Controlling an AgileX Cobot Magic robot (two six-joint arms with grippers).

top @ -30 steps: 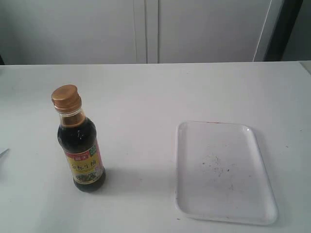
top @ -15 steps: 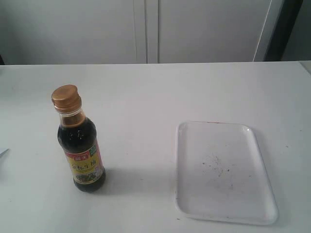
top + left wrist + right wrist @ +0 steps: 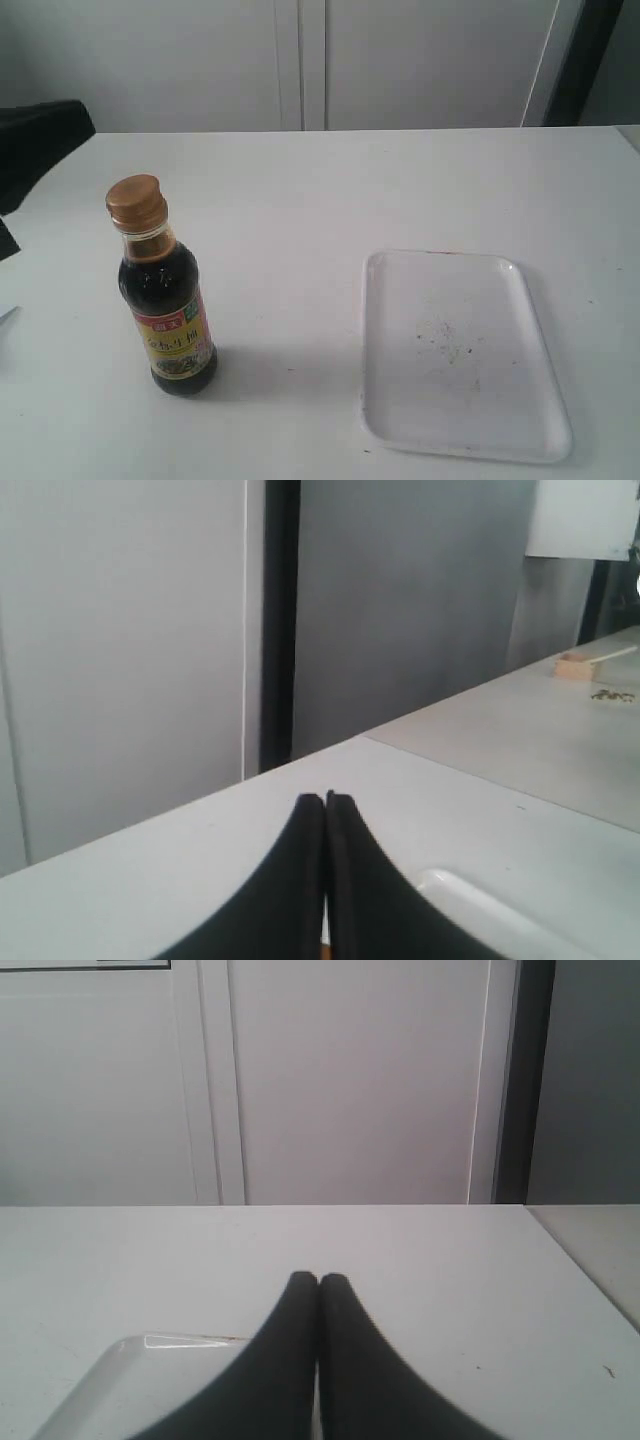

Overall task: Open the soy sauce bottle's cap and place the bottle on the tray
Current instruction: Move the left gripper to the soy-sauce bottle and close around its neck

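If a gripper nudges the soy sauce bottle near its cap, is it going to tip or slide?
The bottle stands upright, tall on a narrow base, so a push at the cap would more likely tip it than slide it. It looks nearly full of dark liquid, so probably heavy for its size. The clear, smooth body may be slippery and breakable.

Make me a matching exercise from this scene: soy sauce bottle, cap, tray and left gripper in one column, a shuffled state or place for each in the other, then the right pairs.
Things:
1. soy sauce bottle
2. cap
3. tray
4. left gripper

States or places:
A. lies flat on the table with nothing on it but small dark specks
B. fingers pressed together, holding nothing
C. stands upright on the table, left of the tray
D. copper-gold, closed on the bottle's neck

Pairs: 1-C, 2-D, 3-A, 4-B
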